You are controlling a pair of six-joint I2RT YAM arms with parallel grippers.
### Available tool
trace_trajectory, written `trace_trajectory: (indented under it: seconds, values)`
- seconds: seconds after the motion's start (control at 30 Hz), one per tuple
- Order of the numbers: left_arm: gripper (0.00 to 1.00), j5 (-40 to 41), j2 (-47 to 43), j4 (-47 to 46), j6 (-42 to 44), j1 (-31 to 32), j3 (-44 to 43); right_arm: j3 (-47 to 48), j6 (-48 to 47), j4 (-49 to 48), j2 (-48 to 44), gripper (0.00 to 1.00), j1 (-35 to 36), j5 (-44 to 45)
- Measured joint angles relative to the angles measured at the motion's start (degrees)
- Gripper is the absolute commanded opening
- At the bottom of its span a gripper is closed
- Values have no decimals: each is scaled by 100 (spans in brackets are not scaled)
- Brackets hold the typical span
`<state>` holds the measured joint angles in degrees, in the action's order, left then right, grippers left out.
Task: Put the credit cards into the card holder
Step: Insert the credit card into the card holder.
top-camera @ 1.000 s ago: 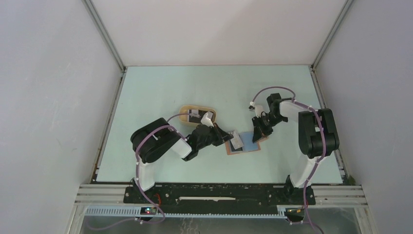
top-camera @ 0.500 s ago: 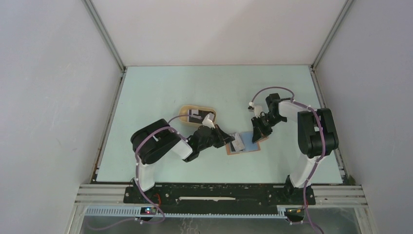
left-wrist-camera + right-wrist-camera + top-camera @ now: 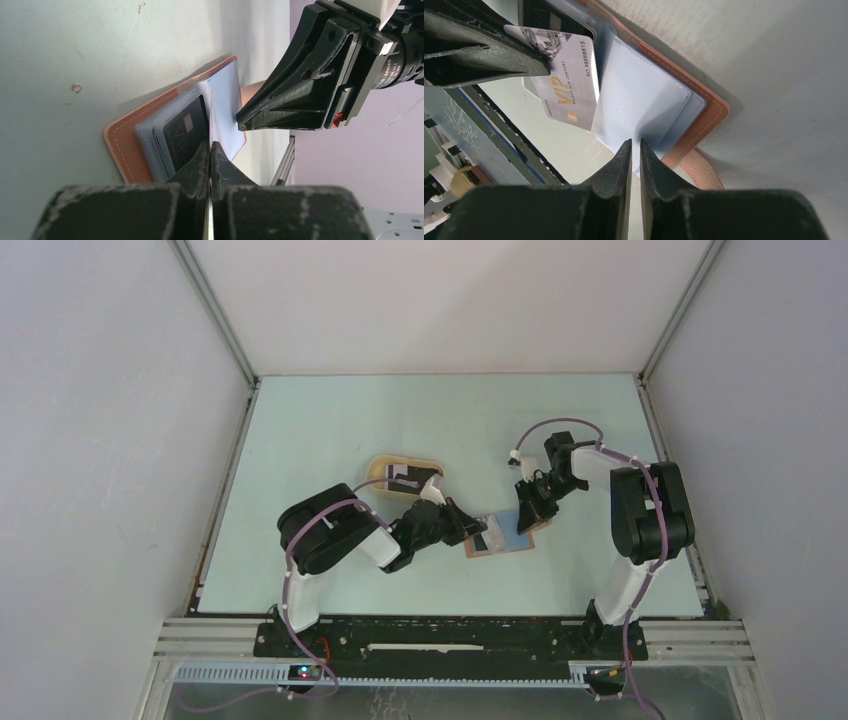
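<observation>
At one card holder point(image 3: 659, 100), two credit cards point(image 3: 569, 80), white pinched in left fingers point(image 3: 195, 167); right fingers point(image 3: 616, 172) clamping its pocket.

The left gripper point(image 3: 210, 147) fills the bottom of the view, its two black fingers pressed together on a whitish card point(image 3: 211, 122) seen edge-on as a thin pale line. Just beyond the tips, the card holder point(image 3: 125, 145) lies open on the pale green table point(image 3: 100, 50), brown leather rim outside and light blue pockets inside. A black card point(image 3: 187, 132) with gold "VIP" lettering sits in one pocket. The right gripper point(image 3: 240, 119) reaches in, its tips together at the edge of the pale blue flap.
</observation>
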<state>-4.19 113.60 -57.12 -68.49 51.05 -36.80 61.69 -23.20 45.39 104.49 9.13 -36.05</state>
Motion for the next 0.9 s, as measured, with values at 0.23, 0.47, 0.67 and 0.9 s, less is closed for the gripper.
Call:
trace_trajectory:
  seconds: [0.23,0.47,0.67,0.9]
  values:
    - [0,11,2,107,-118,0,-22,0,0,0,0,18,2,2]
    - [0,13,2,463,-181,7,-223,0,0,0,0,18,2,2]
    - [0,-22,0,750,-214,7,-391,0,0,0,0,18,2,4]
    - [0,-26,-4,868,-256,4,-431,0,0,0,0,18,4,7]
